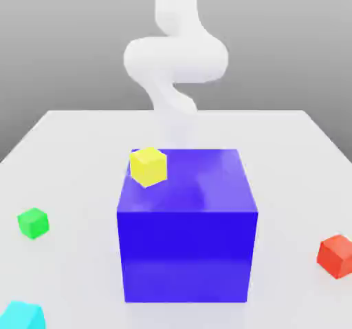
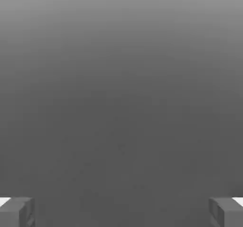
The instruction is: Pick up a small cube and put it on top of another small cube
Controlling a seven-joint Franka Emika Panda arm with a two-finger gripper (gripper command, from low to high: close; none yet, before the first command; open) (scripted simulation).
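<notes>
Your gripper (image 2: 122, 212) with its fingers spread wide, your yellow cube (image 1: 148, 167) on the big blue block (image 1: 187, 241), your green cube (image 1: 33, 223) on the table (image 1: 75, 162) at the exterior view's left.

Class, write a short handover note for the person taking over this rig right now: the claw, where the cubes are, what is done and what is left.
Claw: open, nothing between its fingers.
Yellow cube: on top of the big blue block, toward the exterior view's left.
Green cube: on the table, exterior view's left; cyan cube also left, at the picture's bottom edge.
Red cube: on the table, exterior view's right.
Done: no small cube is stacked on another.
Left: pick one small cube, set it on another, release.
</notes>
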